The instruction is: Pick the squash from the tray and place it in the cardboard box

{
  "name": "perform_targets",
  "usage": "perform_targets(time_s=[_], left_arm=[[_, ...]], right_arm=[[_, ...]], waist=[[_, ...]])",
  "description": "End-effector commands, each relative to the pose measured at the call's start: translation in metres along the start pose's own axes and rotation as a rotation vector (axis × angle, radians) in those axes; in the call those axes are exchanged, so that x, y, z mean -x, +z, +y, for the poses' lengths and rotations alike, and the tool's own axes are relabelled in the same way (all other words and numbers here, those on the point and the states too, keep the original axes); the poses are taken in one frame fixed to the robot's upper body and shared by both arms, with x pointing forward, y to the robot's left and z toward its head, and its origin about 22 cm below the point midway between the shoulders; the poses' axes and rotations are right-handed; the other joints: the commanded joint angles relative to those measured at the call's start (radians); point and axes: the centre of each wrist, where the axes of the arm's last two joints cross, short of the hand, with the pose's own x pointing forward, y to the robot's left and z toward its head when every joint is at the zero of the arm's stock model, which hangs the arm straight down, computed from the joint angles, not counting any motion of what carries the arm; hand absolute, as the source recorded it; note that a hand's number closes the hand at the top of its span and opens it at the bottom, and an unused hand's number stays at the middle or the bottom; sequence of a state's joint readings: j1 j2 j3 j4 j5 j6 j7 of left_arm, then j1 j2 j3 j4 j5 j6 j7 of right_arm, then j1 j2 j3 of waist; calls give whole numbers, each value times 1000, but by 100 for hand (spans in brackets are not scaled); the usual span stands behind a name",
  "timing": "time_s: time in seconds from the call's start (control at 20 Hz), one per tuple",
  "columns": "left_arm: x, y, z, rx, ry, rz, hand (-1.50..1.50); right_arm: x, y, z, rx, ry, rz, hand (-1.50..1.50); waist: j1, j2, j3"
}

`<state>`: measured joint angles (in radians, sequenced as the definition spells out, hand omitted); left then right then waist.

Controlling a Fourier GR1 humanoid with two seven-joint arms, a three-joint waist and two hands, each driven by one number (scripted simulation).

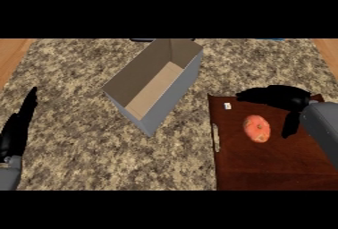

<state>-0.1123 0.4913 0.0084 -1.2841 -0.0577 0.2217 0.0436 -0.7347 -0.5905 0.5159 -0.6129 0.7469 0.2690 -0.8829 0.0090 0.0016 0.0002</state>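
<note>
An orange-red squash (257,128) lies on the dark wooden tray (277,165) at the right of the counter. My right hand (280,97) hovers over the tray's far edge, just beyond and right of the squash, with fingers spread and the thumb pointing down beside it; nothing is held. The open cardboard box (155,82), grey outside and tan inside, stands left of the tray near the middle of the counter. My left hand (19,125) rests at the left edge, fingers straight and pointing up.
A small white tag (228,106) lies on the tray's far left corner. The granite counter (79,147) has wooden strips along its left and right sides. A dark object (142,40) peeks in at the far edge.
</note>
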Motion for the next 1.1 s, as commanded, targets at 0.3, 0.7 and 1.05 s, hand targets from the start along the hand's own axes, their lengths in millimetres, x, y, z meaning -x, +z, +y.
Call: perform_targets(time_s=[0.3, 0.7, 1.05], left_arm=[[6, -2, -2, -8, -8, 1, 0], [-8, 9, 19, 7, 4, -1, 0], [7, 3, -2, -9, 8, -7, 0]], right_arm=[[-2, 14, 4, -23, -84, -153, -150], [-21, 9, 16, -81, -24, -116, -150], [-37, 0, 34, -136, 13, -11, -150]], waist=[[-10, -2, -1], [-6, -4, 0], [-12, -2, -1]])
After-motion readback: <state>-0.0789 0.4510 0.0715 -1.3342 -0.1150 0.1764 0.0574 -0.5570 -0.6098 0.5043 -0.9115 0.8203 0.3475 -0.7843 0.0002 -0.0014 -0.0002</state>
